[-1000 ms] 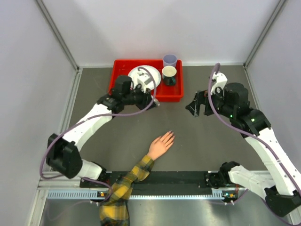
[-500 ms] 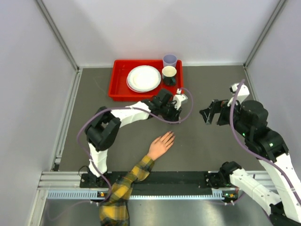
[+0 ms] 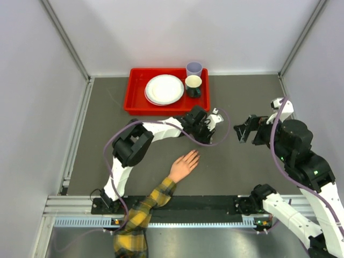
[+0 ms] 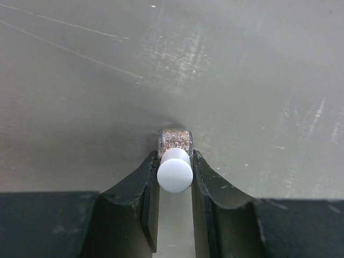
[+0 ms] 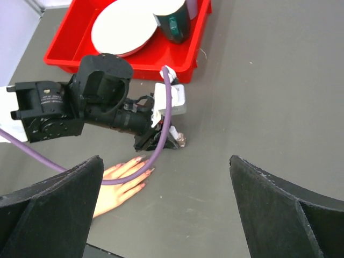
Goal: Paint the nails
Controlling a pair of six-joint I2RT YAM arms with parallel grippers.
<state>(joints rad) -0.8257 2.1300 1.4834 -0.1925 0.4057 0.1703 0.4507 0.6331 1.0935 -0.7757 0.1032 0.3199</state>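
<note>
The left end effector (image 4: 174, 157) has swung from the red tray (image 3: 134, 92) to the middle of the table (image 3: 231, 166), clamped on a glitter polish bottle (image 4: 175, 140) just beyond the mannequin hand's nails (image 3: 195, 153). The right end effector (image 3: 243, 129) hangs wide open nearby, so uncapping probably comes next

My left gripper (image 4: 175, 158), matt black plastic fingers (image 4: 134, 193), smooth white plastic cap (image 4: 174, 173) between them, small clear bottle (image 4: 175, 140) glittery inside, my table (image 4: 80, 97) dull grey and finely scratched, red tray (image 3: 134, 107) glossy plastic, plate (image 3: 164, 88) shiny white, mannequin hand (image 3: 183, 165) smooth peach, sleeve (image 3: 148, 204) woven plaid cloth
</note>
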